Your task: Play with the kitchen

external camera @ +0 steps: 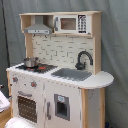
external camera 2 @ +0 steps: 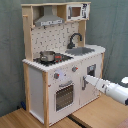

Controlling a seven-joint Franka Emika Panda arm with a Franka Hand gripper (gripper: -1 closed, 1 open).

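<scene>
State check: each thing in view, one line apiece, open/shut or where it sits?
oven door: shut
cupboard door: shut, arm's tip at its handle side
pot: upright on the stove
sink: nothing visible in it
faucet: upright behind the sink
microwave: door shut
gripper: against the cupboard front

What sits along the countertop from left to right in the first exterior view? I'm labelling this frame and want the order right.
Pot on the stove → grey sink → black faucet → rounded end of the countertop.
</scene>
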